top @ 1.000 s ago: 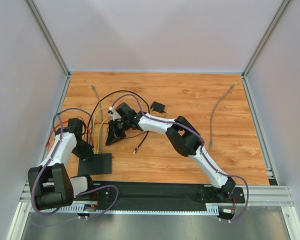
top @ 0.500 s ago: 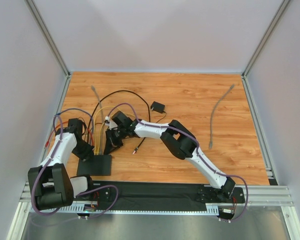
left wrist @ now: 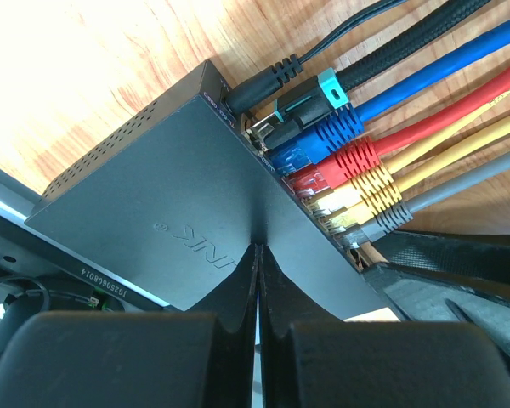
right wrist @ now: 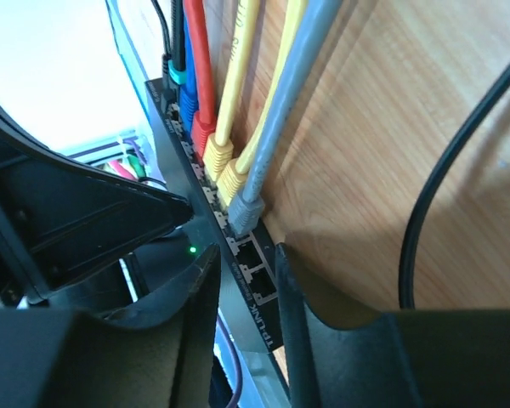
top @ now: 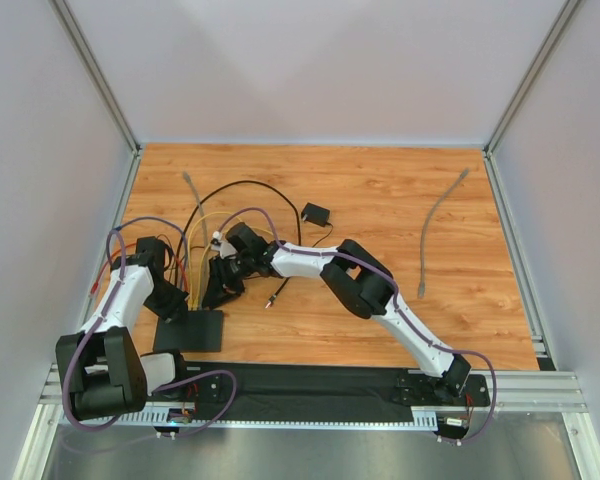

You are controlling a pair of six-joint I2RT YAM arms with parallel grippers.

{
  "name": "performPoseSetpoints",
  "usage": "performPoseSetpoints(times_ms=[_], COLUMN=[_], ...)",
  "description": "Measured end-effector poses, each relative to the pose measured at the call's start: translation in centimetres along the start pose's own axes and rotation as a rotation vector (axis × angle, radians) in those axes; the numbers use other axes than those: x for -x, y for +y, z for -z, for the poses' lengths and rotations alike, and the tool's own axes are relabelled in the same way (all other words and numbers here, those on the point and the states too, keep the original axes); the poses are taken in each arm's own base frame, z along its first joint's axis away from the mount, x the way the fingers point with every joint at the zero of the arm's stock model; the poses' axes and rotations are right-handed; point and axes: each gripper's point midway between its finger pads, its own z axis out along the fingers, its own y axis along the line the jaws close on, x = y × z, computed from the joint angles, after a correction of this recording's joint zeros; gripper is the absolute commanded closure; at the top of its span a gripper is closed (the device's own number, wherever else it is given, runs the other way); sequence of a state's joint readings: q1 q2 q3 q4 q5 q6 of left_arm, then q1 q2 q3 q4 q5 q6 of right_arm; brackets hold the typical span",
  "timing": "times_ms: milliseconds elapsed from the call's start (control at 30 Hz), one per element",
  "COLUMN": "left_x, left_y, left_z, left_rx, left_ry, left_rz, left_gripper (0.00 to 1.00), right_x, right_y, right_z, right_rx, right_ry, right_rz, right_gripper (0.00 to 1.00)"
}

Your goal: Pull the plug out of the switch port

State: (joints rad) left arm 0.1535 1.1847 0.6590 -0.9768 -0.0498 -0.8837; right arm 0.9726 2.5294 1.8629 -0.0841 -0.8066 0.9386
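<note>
The switch port [left wrist: 178,212] lies near-left on the tabletop [top: 380,200], under the left fingers [left wrist: 153,357] — pressed together. The right fingers [right wrist: 136,340], spread a little by the grey plug [right wrist: 245,208], may catch the yellow plug [right wrist: 231,178] instead — it sits so close.

Matte black switch port [left wrist: 178,212], smooth rubbery red cable [left wrist: 459,106], cloth-braided black cable [left wrist: 408,41], satin wood-grain table [top: 380,190]

text: TP-LINK | on: switch port [right wrist: 257,291] front edge, beside sockets
</note>
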Motion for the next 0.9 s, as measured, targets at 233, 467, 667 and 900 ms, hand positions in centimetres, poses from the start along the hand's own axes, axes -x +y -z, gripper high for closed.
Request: performPoseSetpoints(times_ms=[233, 467, 667, 900], left_x=[0.0, 0.0, 0.0, 0.0], left_y=[0.0, 0.0, 0.0, 0.0], left_z=[0.0, 0.0, 0.0, 0.0], left_rx=[0.0, 0.0, 0.0, 0.0], left_ry=[0.0, 0.0, 0.0, 0.0], left_rz=[0.0, 0.0, 0.0, 0.0], left_gripper=[1.0, 1.0, 1.0, 1.0], right_x=[0.7, 0.8, 0.6, 0.3], right_y=[1.2, 1.8, 0.7, 0.0], right_z=[0.1, 0.0, -0.4, -0.9], right_rx=[0.052, 0.083, 0.066, 0.056], right_ry=[-0.016, -0.015, -0.007, 0.009], right_rz=[0.003, -0.005, -0.019, -0.028], right_gripper=[0.66, 0.69, 0.69, 0.72])
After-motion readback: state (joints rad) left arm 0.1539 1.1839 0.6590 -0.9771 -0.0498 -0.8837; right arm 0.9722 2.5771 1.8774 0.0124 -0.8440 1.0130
